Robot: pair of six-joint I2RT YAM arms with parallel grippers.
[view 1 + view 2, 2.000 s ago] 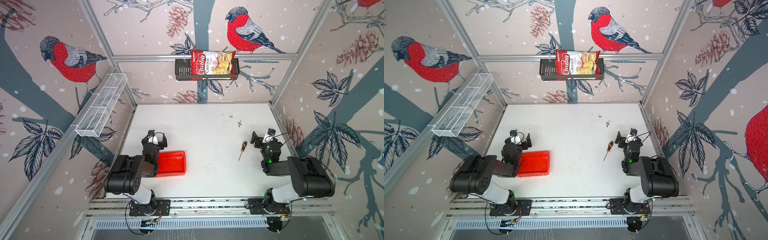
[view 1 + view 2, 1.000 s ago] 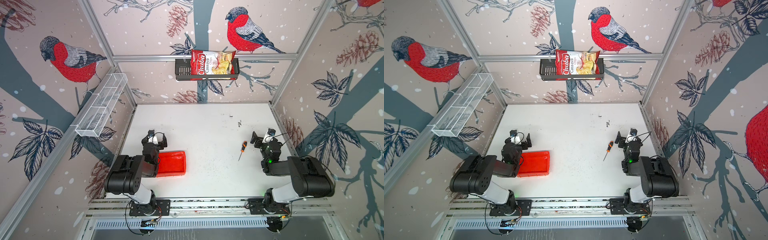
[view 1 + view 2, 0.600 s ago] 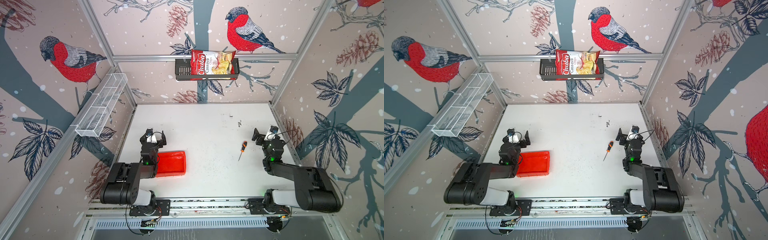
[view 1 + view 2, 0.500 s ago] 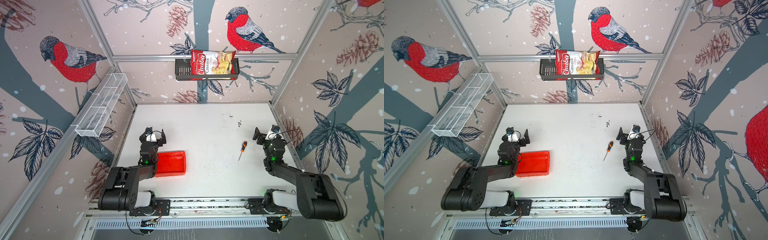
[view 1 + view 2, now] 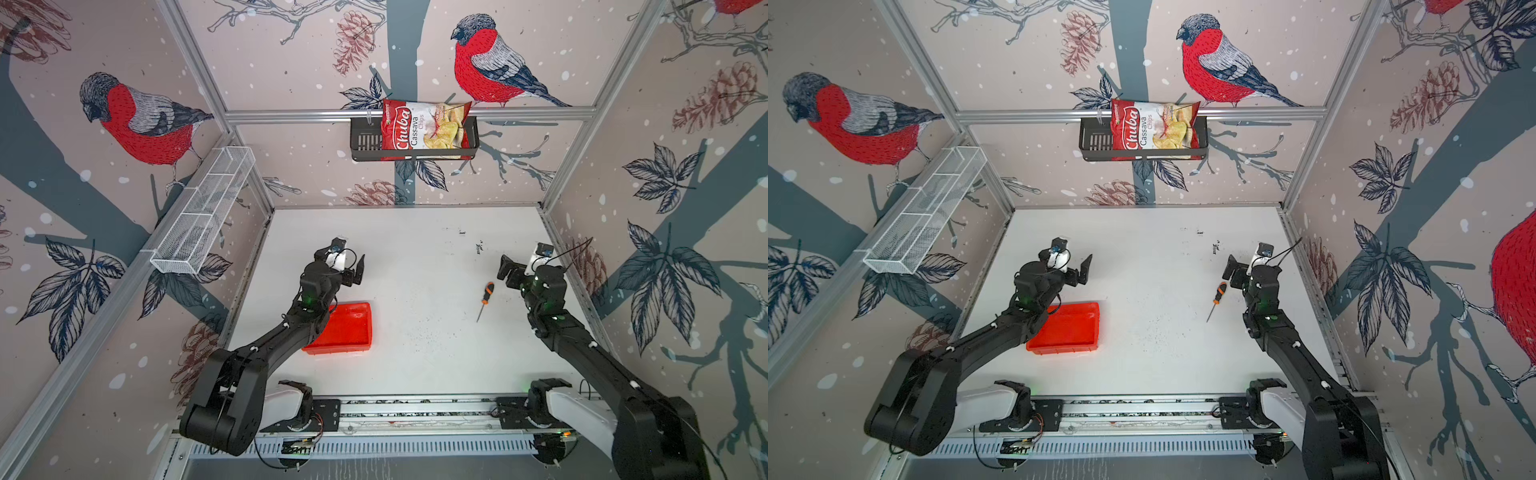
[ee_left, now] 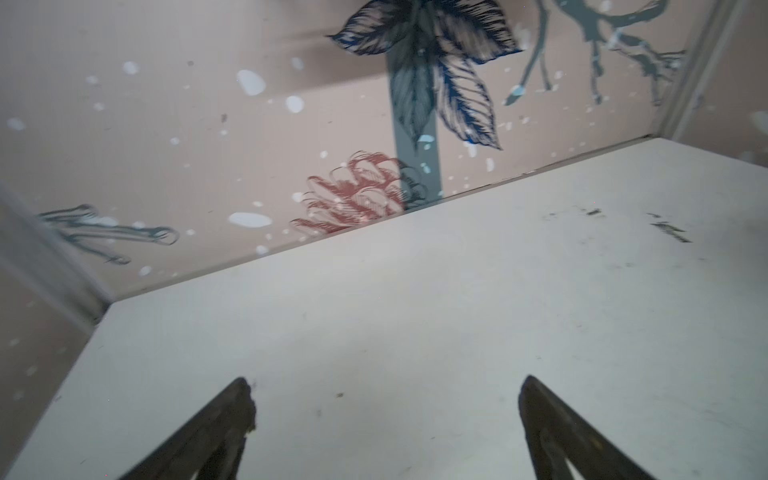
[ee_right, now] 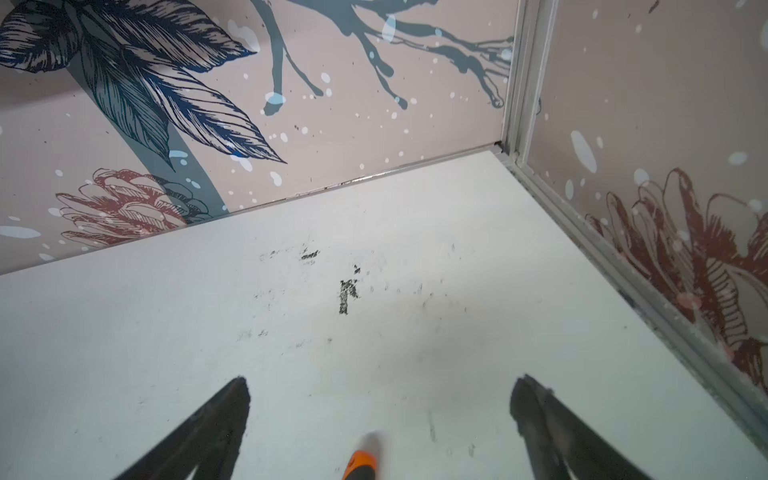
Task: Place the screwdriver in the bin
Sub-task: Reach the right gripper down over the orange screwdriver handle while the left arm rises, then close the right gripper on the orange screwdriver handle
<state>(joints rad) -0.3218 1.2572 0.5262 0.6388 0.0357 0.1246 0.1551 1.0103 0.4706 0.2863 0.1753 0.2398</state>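
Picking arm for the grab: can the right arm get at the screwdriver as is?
Probably yes. The right gripper is open just beyond the screwdriver, which lies flat on bare table with nothing between them.

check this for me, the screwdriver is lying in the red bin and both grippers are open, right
Not quite. The screwdriver is not in the bin; both top views show it lying on the white table, beside the right gripper. Both grippers are indeed open: the left gripper too.
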